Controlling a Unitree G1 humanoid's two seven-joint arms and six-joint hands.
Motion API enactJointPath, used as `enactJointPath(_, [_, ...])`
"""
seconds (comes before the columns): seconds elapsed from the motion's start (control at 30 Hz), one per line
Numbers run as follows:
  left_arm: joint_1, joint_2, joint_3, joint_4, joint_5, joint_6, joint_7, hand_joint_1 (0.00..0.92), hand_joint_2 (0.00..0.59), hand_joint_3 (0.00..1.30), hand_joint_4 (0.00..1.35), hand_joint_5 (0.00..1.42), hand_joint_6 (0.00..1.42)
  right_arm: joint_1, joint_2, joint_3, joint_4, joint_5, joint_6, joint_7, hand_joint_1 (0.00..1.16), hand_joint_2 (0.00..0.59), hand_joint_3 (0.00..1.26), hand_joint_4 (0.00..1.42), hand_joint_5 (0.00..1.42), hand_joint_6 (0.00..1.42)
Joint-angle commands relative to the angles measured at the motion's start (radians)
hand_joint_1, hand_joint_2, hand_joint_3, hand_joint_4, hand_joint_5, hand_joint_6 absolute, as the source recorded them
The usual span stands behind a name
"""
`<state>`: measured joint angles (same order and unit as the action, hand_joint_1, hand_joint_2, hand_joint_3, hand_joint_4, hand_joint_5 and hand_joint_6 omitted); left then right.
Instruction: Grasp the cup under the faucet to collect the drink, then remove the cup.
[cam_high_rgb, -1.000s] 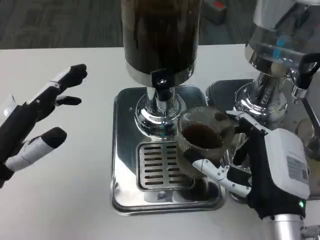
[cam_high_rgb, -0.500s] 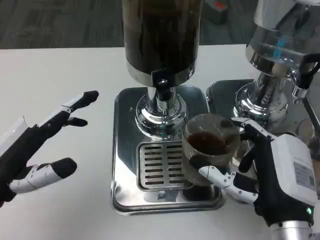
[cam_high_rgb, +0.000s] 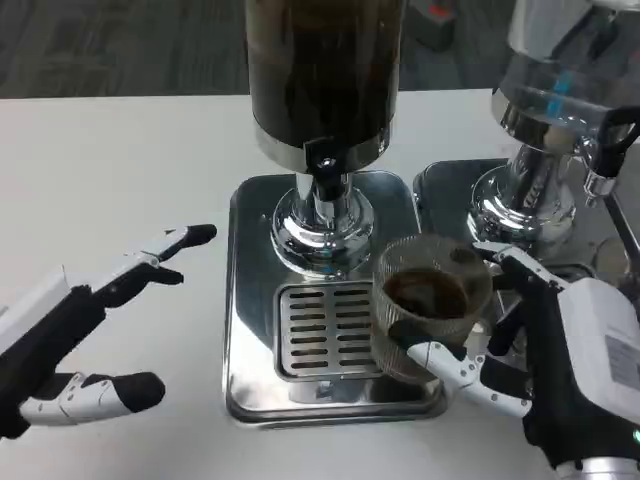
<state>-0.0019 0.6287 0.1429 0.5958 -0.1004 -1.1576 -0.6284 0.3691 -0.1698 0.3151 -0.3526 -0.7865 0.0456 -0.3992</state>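
A clear ribbed cup (cam_high_rgb: 430, 308) with dark drink in it stands over the right edge of the drip tray (cam_high_rgb: 325, 300), right of the faucet (cam_high_rgb: 322, 170). My right hand (cam_high_rgb: 545, 355) grips the cup from the right, thumb curled round its front. The dark drink dispenser (cam_high_rgb: 322, 70) rises above the faucet on a chrome base. My left hand (cam_high_rgb: 85, 330) hovers open over the table left of the tray, fingers spread and pointing toward the tray.
A second dispenser (cam_high_rgb: 555, 110) with a clear tank and its own tap stands at the right rear, close behind my right hand. The slotted grille (cam_high_rgb: 325, 330) lies in the tray's front half. White table (cam_high_rgb: 120, 180) stretches to the left.
My right hand has drawn the cup right and toward me, away from the faucet. My left hand has dropped lower and nearer the front of the table.
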Motion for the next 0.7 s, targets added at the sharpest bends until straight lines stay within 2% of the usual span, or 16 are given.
enactJointPath(0.03, [0.014,0.022,-0.012,-0.015,0.016,-0.020,0.014,0.000,0.074,0.09,0.00,0.03,0.25,0.004,0.000,-0.016,-0.051,-0.005,-0.038,-0.008,0.85,0.146,0.61,0.70,0.99,1.30])
enactJointPath(0.33, [0.012,0.037,-0.023,-0.011,0.013,-0.028,0.011,0.000,0.067,0.09,0.00,0.02,0.24,0.015,0.002,-0.024,-0.050,-0.007,-0.050,-0.019,0.86,0.142,0.61,0.70,0.99,1.30])
enactJointPath(0.7, [0.043,0.061,-0.076,-0.034,0.016,-0.120,0.007,0.000,0.071,0.09,0.00,0.01,0.23,0.059,0.008,-0.037,-0.083,-0.007,-0.080,-0.031,0.90,0.132,0.62,0.71,0.97,1.32])
